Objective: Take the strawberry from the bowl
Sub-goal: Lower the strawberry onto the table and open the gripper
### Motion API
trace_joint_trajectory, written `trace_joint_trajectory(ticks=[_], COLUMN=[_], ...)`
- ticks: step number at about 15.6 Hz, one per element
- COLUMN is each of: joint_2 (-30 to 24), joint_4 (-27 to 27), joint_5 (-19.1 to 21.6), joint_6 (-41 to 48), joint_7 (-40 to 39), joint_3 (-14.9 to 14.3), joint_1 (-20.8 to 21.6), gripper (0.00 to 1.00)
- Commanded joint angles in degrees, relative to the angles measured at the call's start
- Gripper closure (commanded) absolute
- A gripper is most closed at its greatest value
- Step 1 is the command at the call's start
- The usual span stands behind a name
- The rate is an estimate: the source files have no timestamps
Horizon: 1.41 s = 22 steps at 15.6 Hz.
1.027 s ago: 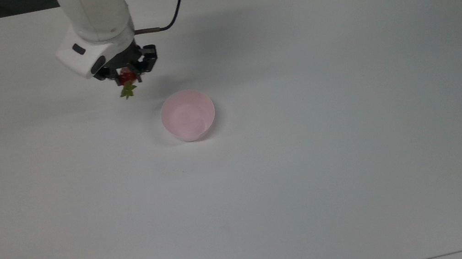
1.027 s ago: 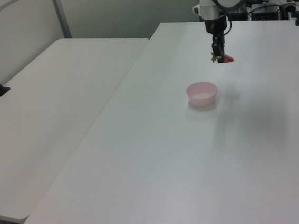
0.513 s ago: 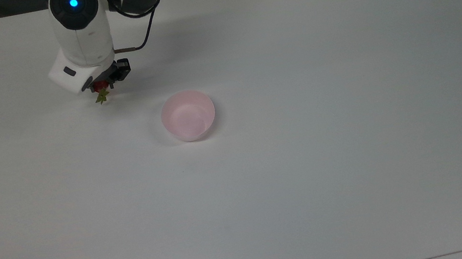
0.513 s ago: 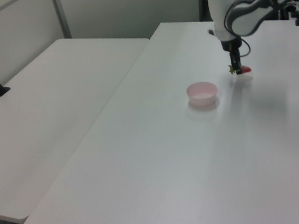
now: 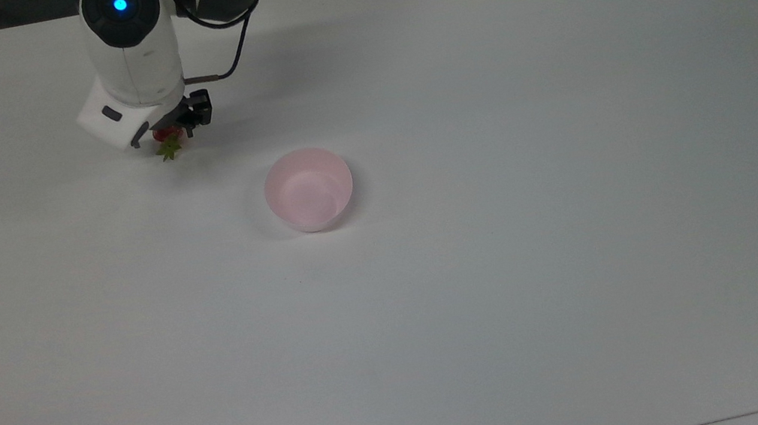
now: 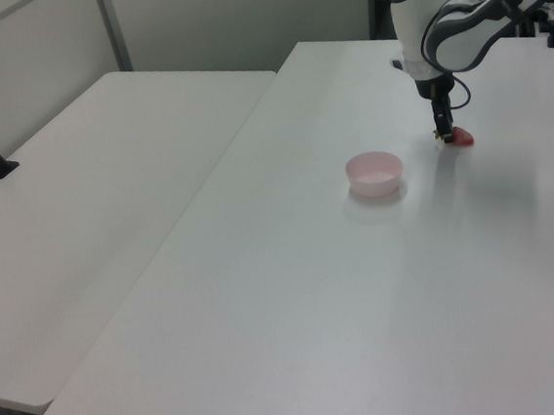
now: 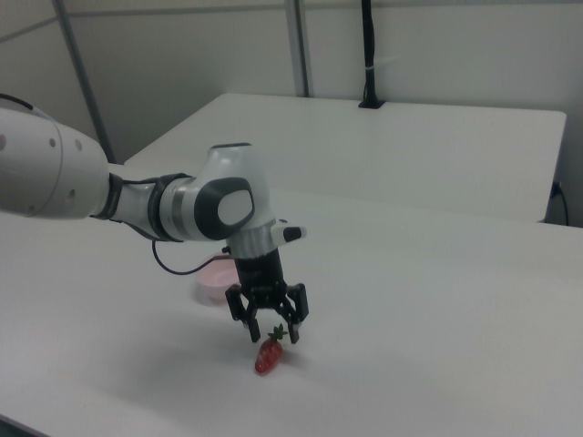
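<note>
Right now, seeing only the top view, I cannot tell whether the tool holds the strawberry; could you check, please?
Observer: In the right view the tool is open, and the strawberry lies on the table under it.
Operator: Do the fingertips touch its red body?
Observer: No; in the right view the red body lies below both fingertips, clear of them.
Operator: How does it lie?
Observer: On its side, with the green cap at the end nearer the tool.
</note>
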<state>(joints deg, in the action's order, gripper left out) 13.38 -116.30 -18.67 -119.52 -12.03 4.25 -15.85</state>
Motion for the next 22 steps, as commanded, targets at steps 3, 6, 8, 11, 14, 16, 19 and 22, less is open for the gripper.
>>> trace_joint_trajectory(ticks=[3, 6, 8, 11, 14, 16, 19, 22], joint_2=[-5.7, -9.8, -12.3, -15.1, -16.5, -16.1, -15.1, -14.1], joint_4=[10.5, 15.0, 17.7, 20.0, 19.4, 19.4, 19.9, 20.0], joint_5=[6.5, 11.4, 15.1, 18.2, 20.4, 20.1, 19.6, 18.3], joint_6=[15.1, 19.7, 23.3, 27.0, 26.0, 23.0, 19.3, 18.2], joint_7=[3.8, 6.1, 10.3, 17.4, 25.8, 25.3, 21.8, 21.3], joint_3=[0.9, 0.9, 0.7, -0.2, -1.5, -3.1, -3.2, -3.3], joint_1=[1.3, 2.6, 4.5, 8.0, 11.9, 14.5, 14.9, 15.3], gripper=[0.0, 0.0, 0.0, 0.0, 0.0, 0.0, 0.0, 0.0])
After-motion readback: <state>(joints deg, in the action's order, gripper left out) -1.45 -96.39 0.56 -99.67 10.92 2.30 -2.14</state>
